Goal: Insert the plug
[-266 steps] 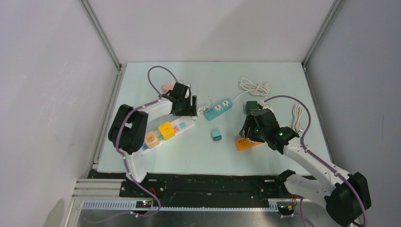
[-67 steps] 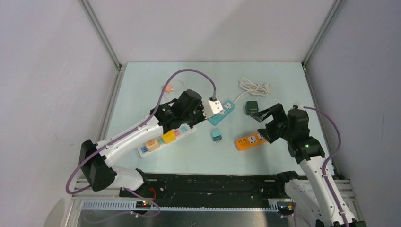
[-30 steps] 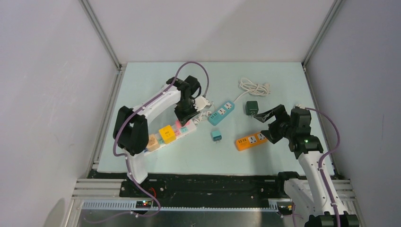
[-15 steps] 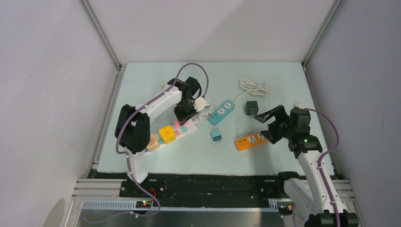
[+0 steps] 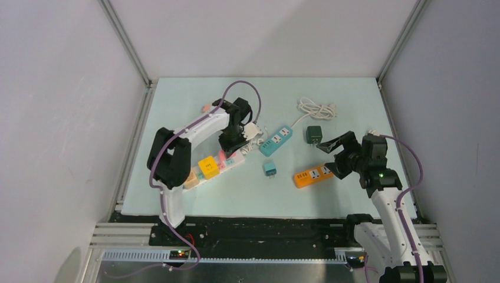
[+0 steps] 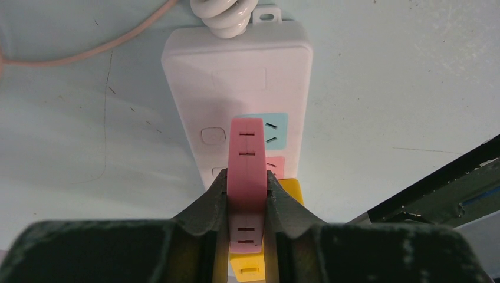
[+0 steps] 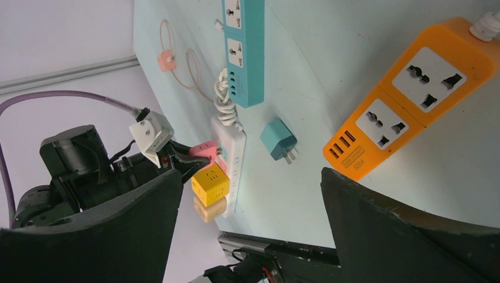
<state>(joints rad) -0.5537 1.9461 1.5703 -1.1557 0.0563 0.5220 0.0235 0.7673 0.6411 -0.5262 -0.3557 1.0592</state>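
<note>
1. Writing: small dark print on orange strip (image 7: 413, 100) beside its USB ports, too small to read; only paired slot marks along pink plug (image 6: 246, 156).
2. Pose, left arm: elbow folded back near left edge of table (image 5: 177, 118), forearm angled up and right, wrist bent down over white strip (image 6: 236, 71). At its tip, left gripper (image 6: 246, 191) set narrow, fingers (image 6: 206, 212) clamped on both flanks of pink plug.
3. Pose, right arm: raised from base at near right, wrist turned leftward. At its tip, right gripper (image 5: 324, 157) spread wide and empty, hovering above table between dark green adapter (image 5: 313, 134) and orange strip.
4. Place of pink plug: over white strip, near cord (image 6: 227, 12) end, partly covering pink socket, overlapping edge of teal socket (image 6: 275, 131), just beside yellow plug (image 6: 247, 272). Long axis in line with strip's length, far end pointing toward cord. Prongs hidden; seated or not, cannot tell.
5. Elsewhere on table: teal strip (image 5: 276, 140) just right of left gripper; small teal plug (image 5: 270, 168) lying loose between white strip and orange strip; white cord coil (image 5: 317, 108) toward far edge.
</note>
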